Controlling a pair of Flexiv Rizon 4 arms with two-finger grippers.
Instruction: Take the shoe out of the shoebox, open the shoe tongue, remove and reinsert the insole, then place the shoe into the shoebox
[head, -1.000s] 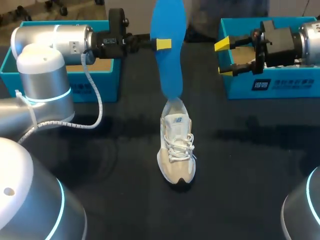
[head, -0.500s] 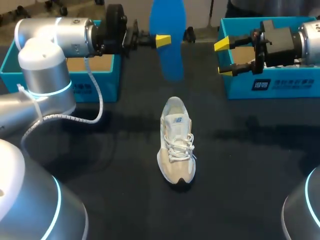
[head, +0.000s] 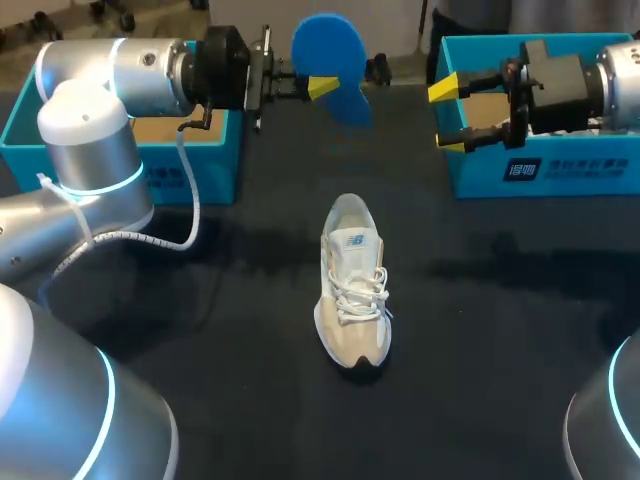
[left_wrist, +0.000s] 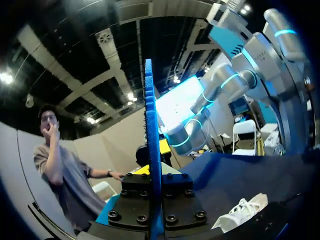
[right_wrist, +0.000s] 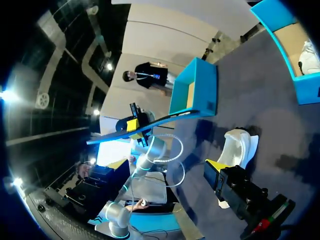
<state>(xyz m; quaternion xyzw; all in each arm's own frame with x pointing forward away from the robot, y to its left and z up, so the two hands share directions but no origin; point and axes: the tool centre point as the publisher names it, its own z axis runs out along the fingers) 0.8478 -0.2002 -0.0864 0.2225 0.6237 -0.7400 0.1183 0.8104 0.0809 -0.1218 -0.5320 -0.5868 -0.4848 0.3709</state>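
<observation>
A white and beige shoe stands upright on the black table, toe toward me. High above and behind it, my left gripper is shut on a blue insole. In the left wrist view the insole stands edge-on between the black fingers, with the shoe below and to the side. My right gripper hangs open and empty in front of the right shoebox. The right wrist view shows the shoe ahead of that gripper and the insole held beyond it.
A second blue box sits at the back left, behind my left arm. The right box holds a white object. Black tabletop lies all around the shoe.
My left gripper has lifted the insole's lower end away from the shoe's opening and swung it up, so it now looks short. The shoe and the right arm have not moved.
</observation>
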